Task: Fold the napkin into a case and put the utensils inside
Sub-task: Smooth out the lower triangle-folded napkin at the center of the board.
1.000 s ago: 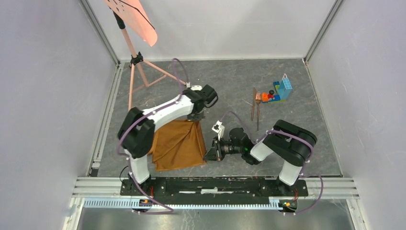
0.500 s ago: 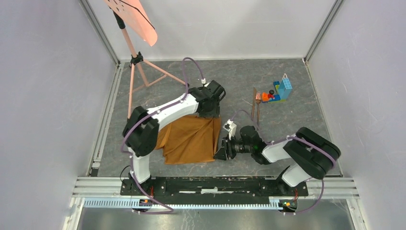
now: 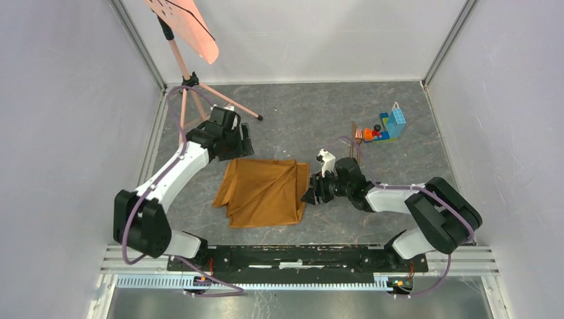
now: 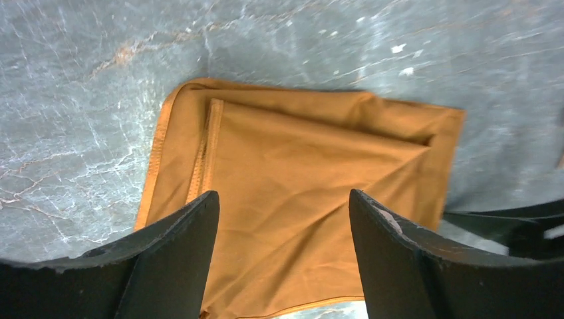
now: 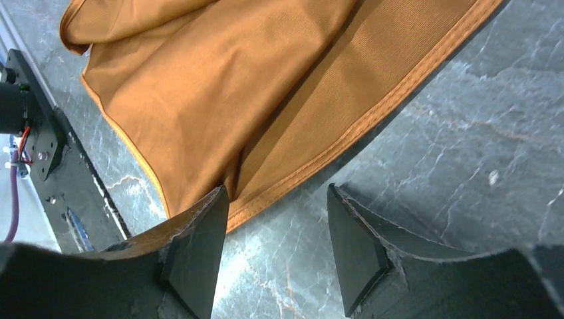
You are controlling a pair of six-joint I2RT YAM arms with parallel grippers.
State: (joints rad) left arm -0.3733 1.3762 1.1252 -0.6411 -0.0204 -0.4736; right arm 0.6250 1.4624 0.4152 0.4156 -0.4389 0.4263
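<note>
Left gripper is spread wide with nothing in it, and the rumpled, folded napkin lies flat on the table just below and ahead of its fingers. Right gripper is spread and empty too, with the napkin's hemmed edge right at its fingertips. The utensils lie well behind it, next to the toy bricks.

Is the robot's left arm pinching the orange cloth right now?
No, the left gripper has its jaws wide apart above the napkin, which lies loose below them with nothing clamped on it.
</note>
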